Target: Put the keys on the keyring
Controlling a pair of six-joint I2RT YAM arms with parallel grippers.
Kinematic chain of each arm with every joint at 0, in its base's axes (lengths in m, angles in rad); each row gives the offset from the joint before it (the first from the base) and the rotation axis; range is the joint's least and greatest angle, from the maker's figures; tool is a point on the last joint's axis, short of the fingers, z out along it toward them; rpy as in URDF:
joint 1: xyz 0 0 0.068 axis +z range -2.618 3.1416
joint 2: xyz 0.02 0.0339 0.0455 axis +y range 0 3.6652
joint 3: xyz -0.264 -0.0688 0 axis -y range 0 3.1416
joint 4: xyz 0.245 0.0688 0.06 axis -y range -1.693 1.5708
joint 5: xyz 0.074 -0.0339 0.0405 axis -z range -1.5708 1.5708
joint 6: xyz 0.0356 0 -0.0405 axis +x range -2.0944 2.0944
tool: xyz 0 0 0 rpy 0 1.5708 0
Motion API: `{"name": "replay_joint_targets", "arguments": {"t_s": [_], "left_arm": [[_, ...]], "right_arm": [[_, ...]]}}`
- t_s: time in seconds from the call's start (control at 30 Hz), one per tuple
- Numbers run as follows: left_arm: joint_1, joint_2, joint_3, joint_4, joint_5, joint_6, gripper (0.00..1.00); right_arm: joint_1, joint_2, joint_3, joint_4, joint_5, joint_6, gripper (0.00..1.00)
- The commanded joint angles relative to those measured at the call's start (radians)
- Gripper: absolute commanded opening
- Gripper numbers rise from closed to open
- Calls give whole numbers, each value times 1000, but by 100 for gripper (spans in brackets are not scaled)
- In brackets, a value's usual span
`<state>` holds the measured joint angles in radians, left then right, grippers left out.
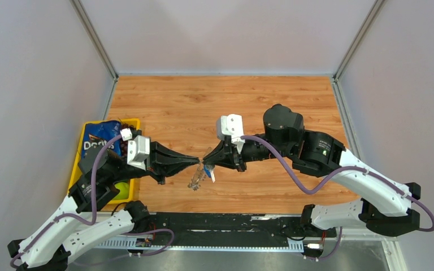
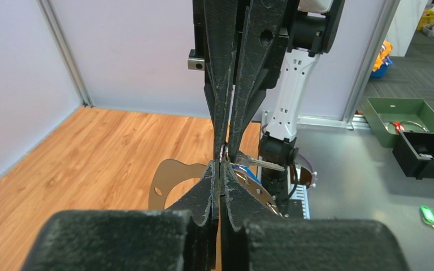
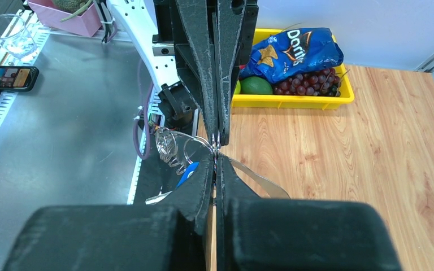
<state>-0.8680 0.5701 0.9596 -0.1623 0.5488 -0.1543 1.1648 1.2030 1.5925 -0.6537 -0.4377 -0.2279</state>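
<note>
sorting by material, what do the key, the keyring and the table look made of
On the key, the bright blue head looks like plastic and the blade like shiny silver metal. Likely metal too is the keyring: thin, bright, glinting. Under them the table shows wood grain, maybe laminate rather than solid wood.

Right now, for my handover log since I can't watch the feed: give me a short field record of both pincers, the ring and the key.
left pincer: shut on the keyring
right pincer: shut, tip to tip with the left; what it pinches is hidden
keyring: held where the two tips meet
key: blue head just beside the ring; threaded or not, cannot tell
yellow bin: on the left arm's side, holding a chip bag and grapes
</note>
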Motion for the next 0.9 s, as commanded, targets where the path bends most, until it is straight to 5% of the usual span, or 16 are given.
{"name": "replay_joint_targets", "arguments": {"t_s": [0.0, 0.1, 0.37, 0.67, 0.87], "left_arm": [[1, -4, 15, 32, 15, -1, 5], [0, 2, 44, -34, 24, 21, 25], [1, 23, 135, -254, 5, 101, 53], [0, 71, 205, -344, -31, 152, 62], [0, 108, 223, -398, -3, 209, 54]], "right_arm": [[6, -16, 13, 41, 34, 20, 0], [4, -29, 8, 39, 60, 51, 0], [4, -6, 21, -47, 83, 112, 0], [4, 39, 39, -104, 5, 157, 0], [4, 66, 56, -110, -32, 172, 0]]}}
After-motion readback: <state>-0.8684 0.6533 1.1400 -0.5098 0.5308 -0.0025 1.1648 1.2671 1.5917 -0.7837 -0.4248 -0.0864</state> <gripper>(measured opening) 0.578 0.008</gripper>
